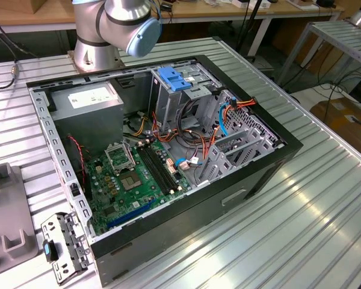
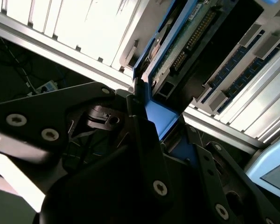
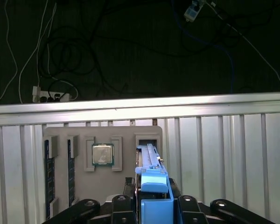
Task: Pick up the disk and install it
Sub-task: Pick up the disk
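The disk [image 3: 150,161] hangs from the pincer above the grey tray [image 3: 79,135] on the bench [image 3: 224,154]. The pincer [image 3: 154,205] straddles its near blue end and looks clamped on it. The disk's long axis runs straight away from the pincer.

Blue-framed disk [image 3: 154,185], grey tray [image 3: 79,132], green motherboard [image 1: 129,180], black computer case [image 1: 186,220], blue cage handle [image 1: 171,78], ribbed silver table [image 1: 301,229]
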You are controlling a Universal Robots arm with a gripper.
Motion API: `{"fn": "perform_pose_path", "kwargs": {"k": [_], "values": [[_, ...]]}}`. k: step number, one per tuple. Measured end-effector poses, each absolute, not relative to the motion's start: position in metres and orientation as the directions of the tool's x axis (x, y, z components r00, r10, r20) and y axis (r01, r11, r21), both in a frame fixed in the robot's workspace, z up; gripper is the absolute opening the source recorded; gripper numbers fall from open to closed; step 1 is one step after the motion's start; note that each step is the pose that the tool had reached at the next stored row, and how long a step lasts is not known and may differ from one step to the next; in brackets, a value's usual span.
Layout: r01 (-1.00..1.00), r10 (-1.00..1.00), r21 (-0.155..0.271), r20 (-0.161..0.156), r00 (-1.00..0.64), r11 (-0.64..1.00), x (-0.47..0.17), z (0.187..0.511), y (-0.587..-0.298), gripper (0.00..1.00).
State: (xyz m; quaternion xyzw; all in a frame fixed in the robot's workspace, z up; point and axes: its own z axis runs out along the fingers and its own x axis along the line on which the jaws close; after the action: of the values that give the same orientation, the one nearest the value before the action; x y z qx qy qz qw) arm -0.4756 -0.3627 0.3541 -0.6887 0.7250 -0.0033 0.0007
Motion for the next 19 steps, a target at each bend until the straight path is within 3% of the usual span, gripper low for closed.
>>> {"fn": "perform_pose_path", "kwargs": {"k": [14,19], "values": [[-0.999,-0.999,-0.006,0.004,-0.051,0.051,-0.476,0.371,-0.363,0.37],[-0.999,-0.999,-0.006,0.004,-0.051,0.051,-0.476,0.396,-0.363,0.37]]}}
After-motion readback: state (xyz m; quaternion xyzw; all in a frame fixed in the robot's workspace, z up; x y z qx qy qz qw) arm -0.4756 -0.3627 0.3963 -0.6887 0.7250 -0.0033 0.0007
